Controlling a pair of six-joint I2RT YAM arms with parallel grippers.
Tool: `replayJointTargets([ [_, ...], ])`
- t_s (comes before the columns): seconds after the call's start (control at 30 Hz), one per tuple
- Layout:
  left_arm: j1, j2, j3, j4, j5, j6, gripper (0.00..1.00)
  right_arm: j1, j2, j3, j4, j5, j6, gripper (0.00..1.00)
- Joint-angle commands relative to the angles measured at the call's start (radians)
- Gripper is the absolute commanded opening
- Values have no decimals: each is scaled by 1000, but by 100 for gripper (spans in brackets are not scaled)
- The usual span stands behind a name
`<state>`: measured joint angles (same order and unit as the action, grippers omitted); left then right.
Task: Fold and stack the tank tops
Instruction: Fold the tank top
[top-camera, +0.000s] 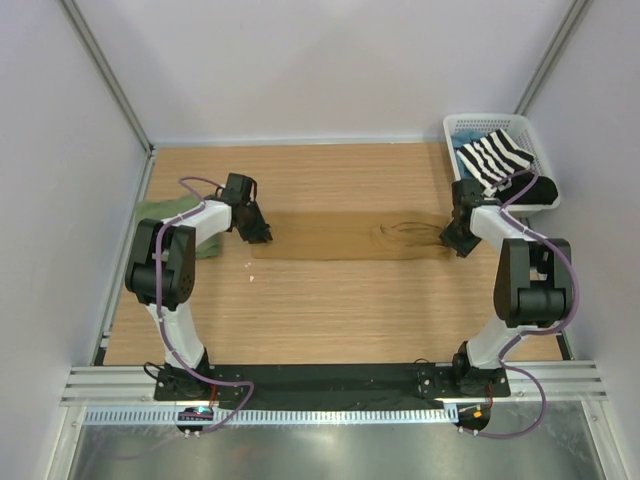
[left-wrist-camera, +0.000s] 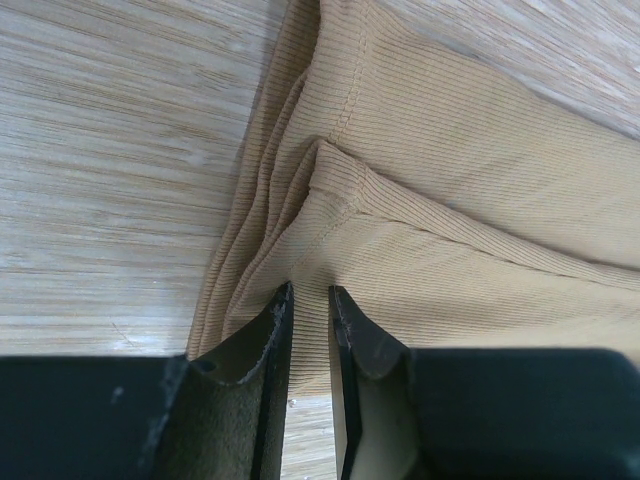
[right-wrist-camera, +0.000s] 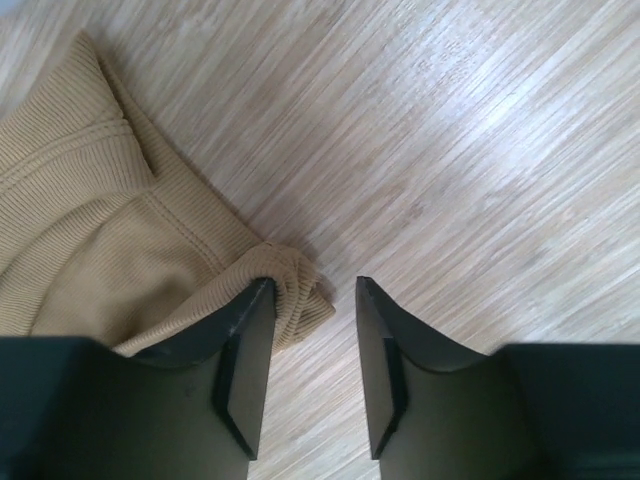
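A white plastic basket (top-camera: 455, 125) is seen at the far right corner of the wooden surface (top-camera: 330, 300), filled with a black-and-white striped garment (top-camera: 495, 158), a black garment (top-camera: 535, 190) draped over its near rim, and a scrap of blue fabric (top-camera: 467, 142) at its far left. The tan-brown tank top (top-camera: 340, 237) is laid out flat in a long band across the middle of the surface, from left to right between the two arms. The olive green tank top (top-camera: 165, 210) lies folded at the far left edge, partly hidden under the left arm. The left claw (left-wrist-camera: 310, 290) is held over the tan top's left end with only a narrow slit between its jaws; whether cloth is pinched there cannot be told. The right claw (right-wrist-camera: 315, 285) is pictured open at the tan top's right end, a rolled corner of the cloth lying against its left finger and bare wood showing between the jaws. The surface is enclosed by pale, plain walls on three sides, and a metal rail is fitted along the near edge.
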<state>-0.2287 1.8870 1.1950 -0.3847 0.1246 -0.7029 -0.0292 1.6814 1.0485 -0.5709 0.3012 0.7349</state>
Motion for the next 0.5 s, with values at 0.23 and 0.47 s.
replayJointTargets([
  [0.23, 5, -45, 87, -75, -106, 40, 29, -9, -196, -16, 9, 61, -32, 72],
  [0.47, 3, -51, 181, -120, -187, 66, 46, -8, -313, -76, 72, -46, -94, 76],
])
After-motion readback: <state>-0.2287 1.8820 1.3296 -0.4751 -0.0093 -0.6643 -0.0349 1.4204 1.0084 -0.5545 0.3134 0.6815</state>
